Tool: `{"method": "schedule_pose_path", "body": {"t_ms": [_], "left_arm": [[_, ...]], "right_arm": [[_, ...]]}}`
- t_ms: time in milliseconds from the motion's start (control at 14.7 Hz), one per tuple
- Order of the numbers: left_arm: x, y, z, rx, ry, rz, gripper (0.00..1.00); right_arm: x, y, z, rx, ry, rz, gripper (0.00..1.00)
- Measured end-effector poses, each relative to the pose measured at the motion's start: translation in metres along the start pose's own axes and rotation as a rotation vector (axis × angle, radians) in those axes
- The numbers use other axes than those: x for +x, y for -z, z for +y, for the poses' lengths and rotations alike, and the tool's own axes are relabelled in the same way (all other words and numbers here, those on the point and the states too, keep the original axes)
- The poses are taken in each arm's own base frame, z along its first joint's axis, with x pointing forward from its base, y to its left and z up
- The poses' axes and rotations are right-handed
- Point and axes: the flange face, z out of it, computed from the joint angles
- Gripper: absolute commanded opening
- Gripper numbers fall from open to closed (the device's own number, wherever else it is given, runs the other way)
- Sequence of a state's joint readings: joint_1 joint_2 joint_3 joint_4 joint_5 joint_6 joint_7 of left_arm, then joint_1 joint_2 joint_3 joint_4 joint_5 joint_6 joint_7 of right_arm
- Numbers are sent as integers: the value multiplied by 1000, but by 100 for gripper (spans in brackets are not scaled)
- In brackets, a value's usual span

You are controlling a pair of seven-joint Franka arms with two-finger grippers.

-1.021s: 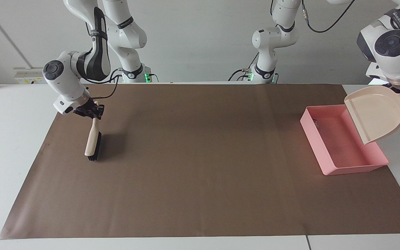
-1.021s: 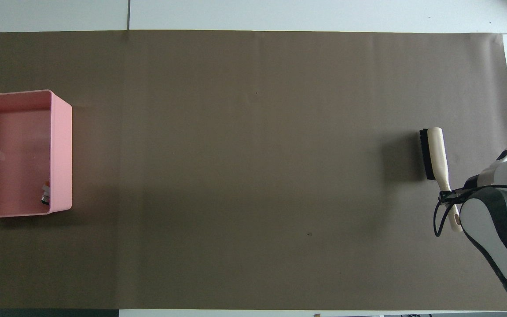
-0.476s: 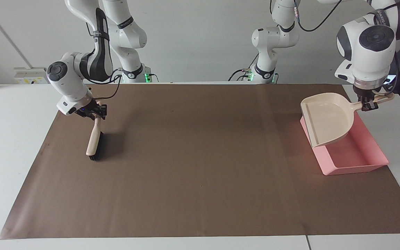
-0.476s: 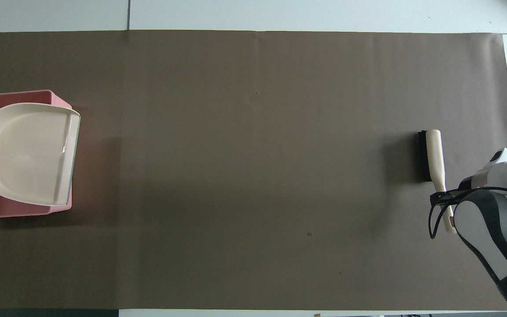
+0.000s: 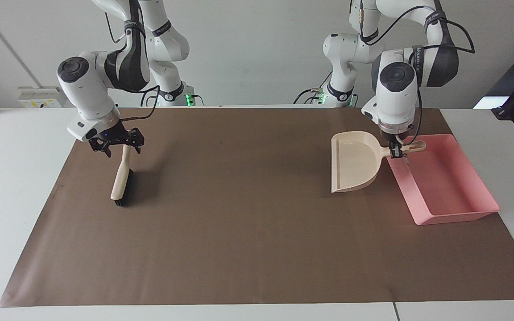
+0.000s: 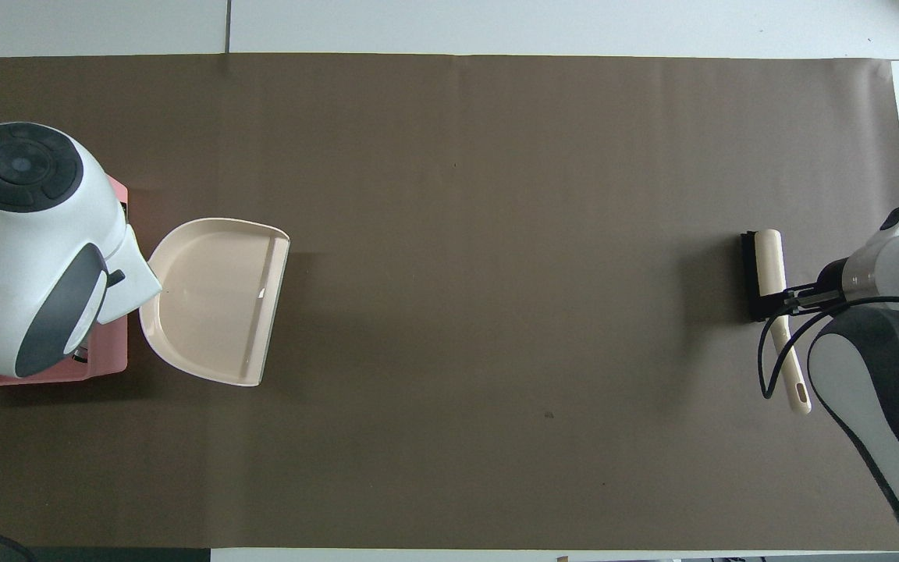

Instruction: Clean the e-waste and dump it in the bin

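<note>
- Facing view: the left gripper (image 5: 397, 153) is clenched on the handle of the beige dustpan (image 5: 354, 162), which sits beside the bin (image 5: 444, 183), toward the middle of the brown mat (image 5: 248, 214).
- The right gripper (image 5: 116, 143) stands with fingers spread, released, over the handle of the brush (image 5: 121, 178) lying on the mat.
- From overhead, the e-waste (image 6: 79, 357) barely shows in the bin's corner nearest the robots, under the left arm.

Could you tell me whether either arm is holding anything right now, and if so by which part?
The left gripper holds the dustpan by its handle, beside the bin. The right gripper is open above the brush handle, holding nothing.
</note>
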State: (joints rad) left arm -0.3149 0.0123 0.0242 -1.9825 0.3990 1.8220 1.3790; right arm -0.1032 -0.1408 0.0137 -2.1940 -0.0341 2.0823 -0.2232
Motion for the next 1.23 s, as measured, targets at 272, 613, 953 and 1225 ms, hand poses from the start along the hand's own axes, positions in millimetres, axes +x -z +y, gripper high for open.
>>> {"method": "schedule_pose_path", "body": {"t_ms": [272,613,953,1225], "left_arm": [[58,-37,12,17,18,8,0],[78,-68,23,25,100,26,6],[84,-67,24,30,125,27,86],[67,-52,32,16,338,19,97]], "right_arm": [[7,77,8,-28,-64,75,100],[16,181,7,-30,-302,12,100],[34,194,15,-14,-354,-51,100],[39,187,11,-8,-355,-68,100]]}}
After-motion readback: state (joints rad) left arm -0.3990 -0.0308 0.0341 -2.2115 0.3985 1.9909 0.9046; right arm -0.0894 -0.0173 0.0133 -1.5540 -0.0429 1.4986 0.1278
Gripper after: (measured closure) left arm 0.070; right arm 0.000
